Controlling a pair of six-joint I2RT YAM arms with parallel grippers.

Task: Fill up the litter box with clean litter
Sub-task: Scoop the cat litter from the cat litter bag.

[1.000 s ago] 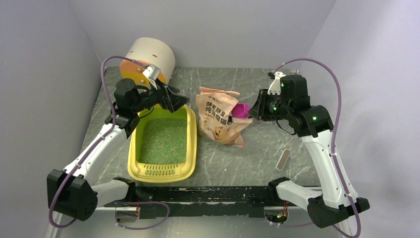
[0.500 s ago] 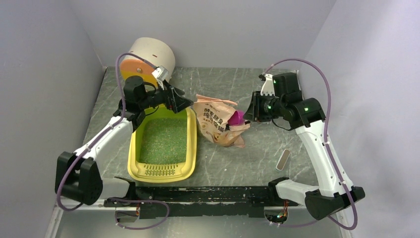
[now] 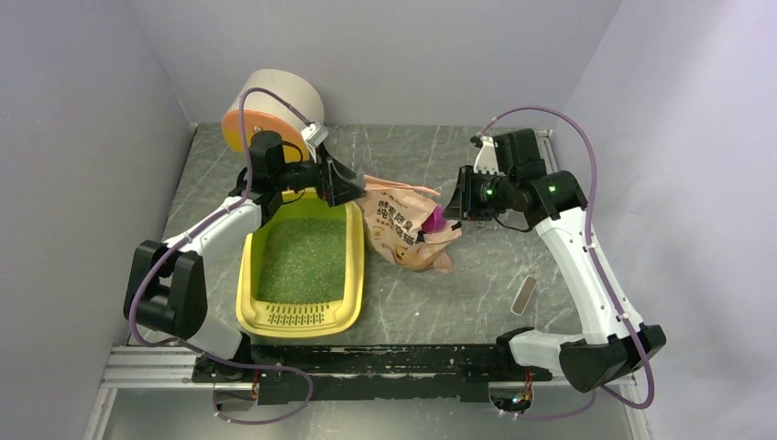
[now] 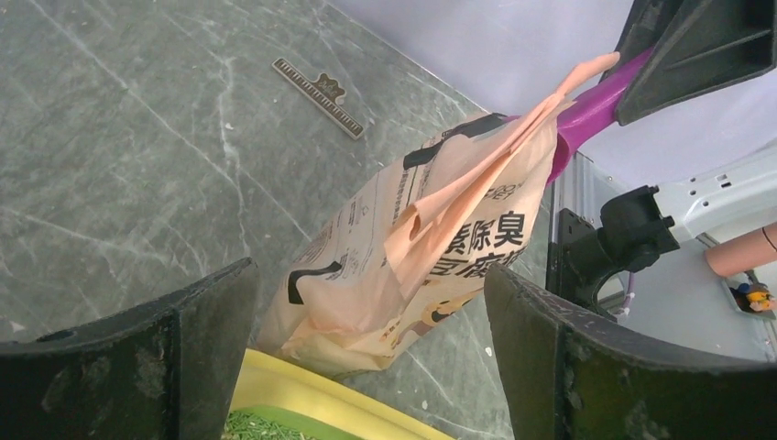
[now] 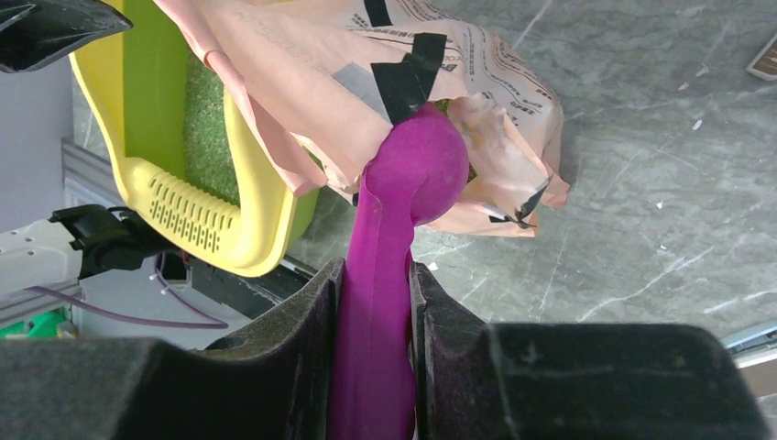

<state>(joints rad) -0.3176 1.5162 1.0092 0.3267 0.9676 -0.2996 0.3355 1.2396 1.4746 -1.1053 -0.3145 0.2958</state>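
The litter box [image 3: 356, 275] lies left of centre in the top view, its grille end toward the bottom edge, with clean litter [image 3: 302, 261] covering its floor. Just right of it sits the pink-beige bag [image 3: 401, 229], with the bowl of a magenta scoop [image 3: 437, 219] at its mouth. The right gripper [image 3: 460, 203] pinches the scoop's handle. The left gripper [image 3: 352, 191], fingers spread wide, hovers over the box's upper right corner, beside the bag.

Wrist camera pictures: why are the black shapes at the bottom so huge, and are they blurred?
Left wrist: the left fingers sit by the lens, so they loom large, edges a little soft, the bag sharp. Right wrist: likewise the right fingers clamping the scoop. Top external: even light, faint shadows, no harsh glare.
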